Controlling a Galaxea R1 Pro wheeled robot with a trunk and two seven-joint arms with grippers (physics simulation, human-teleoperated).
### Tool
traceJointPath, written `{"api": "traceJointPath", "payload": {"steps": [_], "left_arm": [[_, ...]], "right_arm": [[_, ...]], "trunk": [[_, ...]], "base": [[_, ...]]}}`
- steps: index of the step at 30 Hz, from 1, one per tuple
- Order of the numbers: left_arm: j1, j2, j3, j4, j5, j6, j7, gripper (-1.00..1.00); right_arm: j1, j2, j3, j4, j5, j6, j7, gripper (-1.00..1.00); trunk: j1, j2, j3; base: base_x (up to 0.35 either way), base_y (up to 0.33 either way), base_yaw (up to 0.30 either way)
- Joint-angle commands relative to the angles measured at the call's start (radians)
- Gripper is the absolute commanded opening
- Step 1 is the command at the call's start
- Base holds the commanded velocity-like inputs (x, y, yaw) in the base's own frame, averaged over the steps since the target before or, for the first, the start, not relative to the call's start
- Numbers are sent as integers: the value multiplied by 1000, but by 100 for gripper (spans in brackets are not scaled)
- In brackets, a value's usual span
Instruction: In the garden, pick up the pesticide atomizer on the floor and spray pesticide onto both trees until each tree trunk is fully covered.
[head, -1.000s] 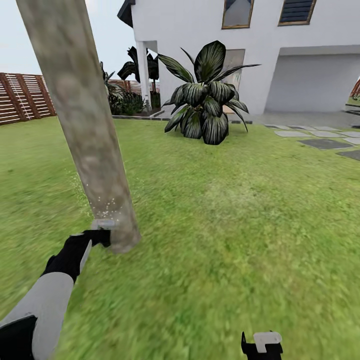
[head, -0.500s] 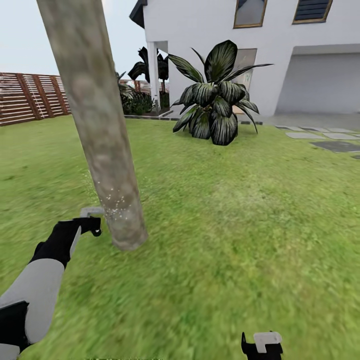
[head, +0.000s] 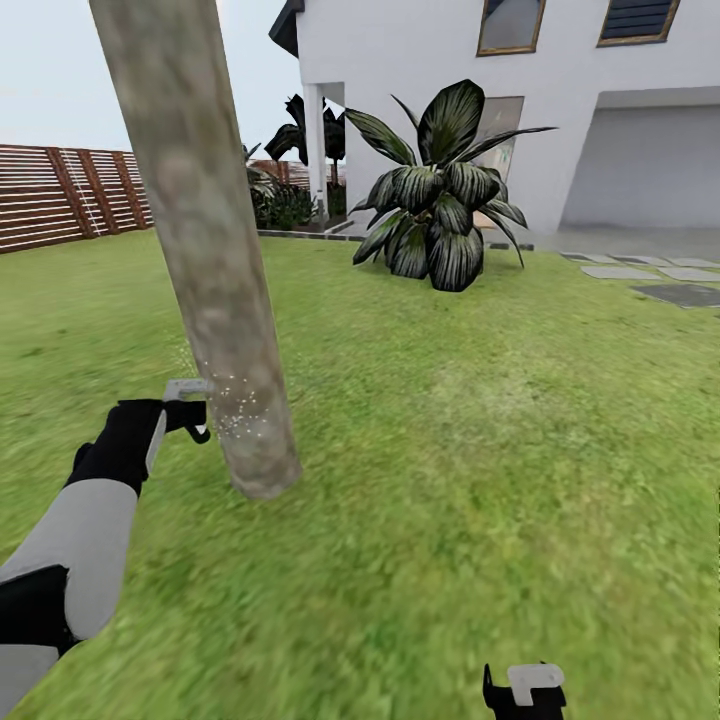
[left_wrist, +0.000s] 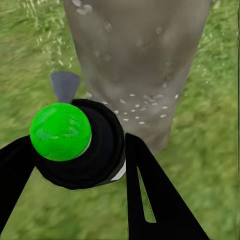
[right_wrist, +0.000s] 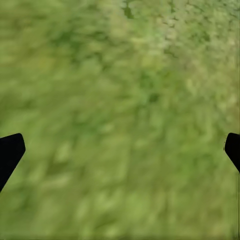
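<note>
I am holding the atomizer (left_wrist: 80, 142) clamped in the left tool (head: 185, 415), aiming at the trunk (head: 215, 290) at 3 o'clock, sweeping specks (head: 235, 415) upward evenly, right tool (head: 525, 690) idling wide open.

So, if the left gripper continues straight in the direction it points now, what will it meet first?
Most likely the tree trunk. The left gripper, shut on the pesticide atomizer, points at the trunk's lower part, where pesticide specks already sit. Nothing else lies between them, though the exact gap is hard to judge.
</note>
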Motion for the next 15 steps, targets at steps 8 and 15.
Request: {"api": "traceJointPath", "payload": {"steps": [8,15], "left_arm": [[0,0,0,-16,-3,2,-6,-100],[-1,0,1,-17,-5,2,-4,-100]], "right_arm": [[0,1,0,0,0,0,0,100],[0,1,0,0,0,0,0,100]], "trunk": [[0,0,0],[0,0,0]], "base": [[0,-252,0],[0,-274,0]]}}
